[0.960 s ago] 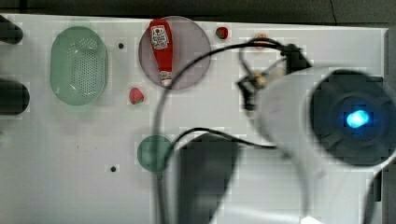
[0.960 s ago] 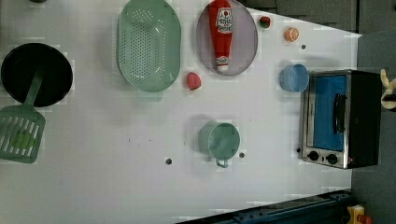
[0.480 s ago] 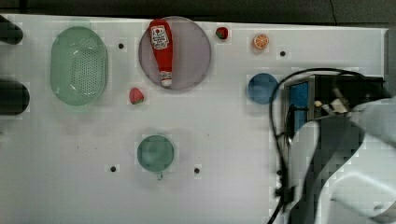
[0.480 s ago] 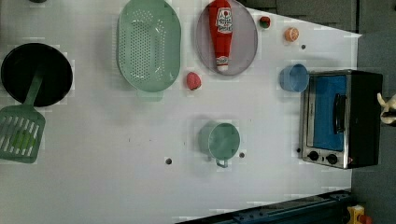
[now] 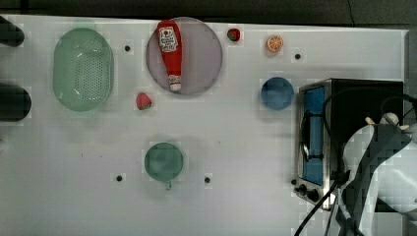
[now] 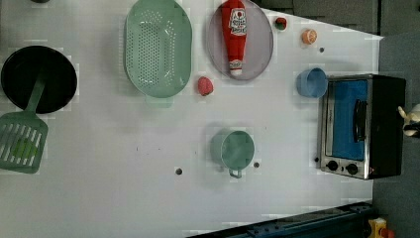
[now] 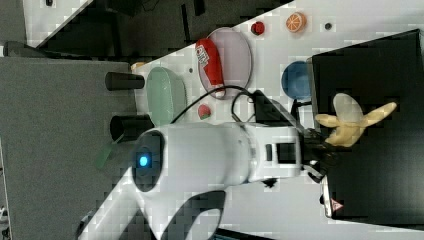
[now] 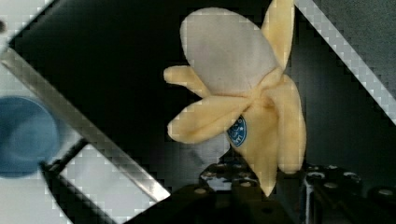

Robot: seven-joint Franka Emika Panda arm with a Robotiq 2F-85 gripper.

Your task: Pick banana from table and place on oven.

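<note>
The arm has swung off the middle of the bench (image 5: 236, 206) in the past second and now hangs over the oven (image 7: 370, 165) at the bench's end. The hand (image 7: 320, 150) is closed on the banana (image 7: 350, 125), gripping its stem end, so the pick is done and only the lowering and release remain. The banana is above the oven's black top; whether it touches cannot be told. In the right view its long axis runs across the arm's line, peeled tip pointing away from the hand, peel flaps splayed sideways. Beyond sits the blue cup (image 7: 296, 80).
</note>
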